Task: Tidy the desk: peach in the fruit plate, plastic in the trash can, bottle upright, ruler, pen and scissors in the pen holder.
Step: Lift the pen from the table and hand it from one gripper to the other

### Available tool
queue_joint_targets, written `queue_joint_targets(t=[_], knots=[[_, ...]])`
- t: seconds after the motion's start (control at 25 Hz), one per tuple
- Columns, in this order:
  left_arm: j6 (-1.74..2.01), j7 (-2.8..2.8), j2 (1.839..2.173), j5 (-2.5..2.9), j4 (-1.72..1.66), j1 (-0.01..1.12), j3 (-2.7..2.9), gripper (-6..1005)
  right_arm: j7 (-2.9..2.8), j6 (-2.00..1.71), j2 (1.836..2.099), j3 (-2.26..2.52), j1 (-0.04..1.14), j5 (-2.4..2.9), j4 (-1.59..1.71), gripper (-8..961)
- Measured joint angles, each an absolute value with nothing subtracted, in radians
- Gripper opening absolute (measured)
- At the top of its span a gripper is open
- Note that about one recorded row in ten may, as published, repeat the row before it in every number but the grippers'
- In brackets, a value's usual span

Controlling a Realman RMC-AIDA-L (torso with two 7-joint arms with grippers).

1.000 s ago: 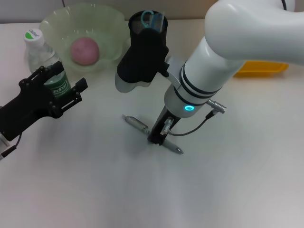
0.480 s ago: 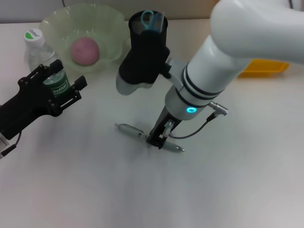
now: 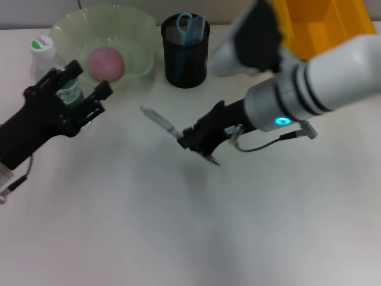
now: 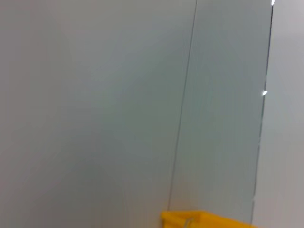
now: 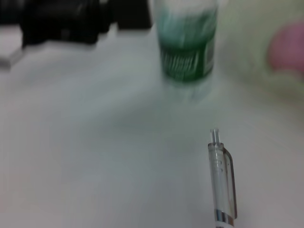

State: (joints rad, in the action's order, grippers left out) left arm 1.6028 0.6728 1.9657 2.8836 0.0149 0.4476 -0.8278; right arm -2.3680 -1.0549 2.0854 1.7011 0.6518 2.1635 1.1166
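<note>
1. Across the frame's right half, the right arm (image 3: 321, 89) stretches toward centre; its reach is long, so a fast swing could knock the pen holder (image 3: 186, 53) at top centre.
2. Upper left: fruit plate (image 3: 101, 36) with the peach (image 3: 106, 64) inside, bottle (image 3: 50, 62) upright beside it. Left gripper (image 3: 74, 95), fingers spread, sits close against the bottle; a nudge could topple it.
3. Centre: right gripper (image 3: 199, 140), fingers pinching the pen (image 3: 161, 122) near its middle, pen lifted off the desk and tilted. The pinch may let it pivot or slip, or miss the holder's mouth, already crowded by scissors (image 3: 187, 25).
</note>
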Motion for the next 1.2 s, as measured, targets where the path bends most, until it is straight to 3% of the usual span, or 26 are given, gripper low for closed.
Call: queue_joint_targets(t=[0.28,0.44,0.72,1.2], knots=[[1.628,0.697,2.014,2.884,0.028,0.479,-0.828,752,-1.762,-0.961,2.087,1.604,0.437,1.649,1.061,115],[1.631,0.73,2.037,2.884,0.028,0.501,-0.828,751,-1.542,-0.964,2.086,1.588,0.401,1.466,0.995,115],[1.622,0.768,2.062,2.884,0.03,0.525,-0.838,749,-1.127,-0.996,2.088,1.596,0.394,1.13,0.812,114],[1.556,0.769,2.067,2.884,0.083,0.536,-0.839,746,-0.815,-1.004,2.092,1.734,0.441,0.834,0.68,114]])
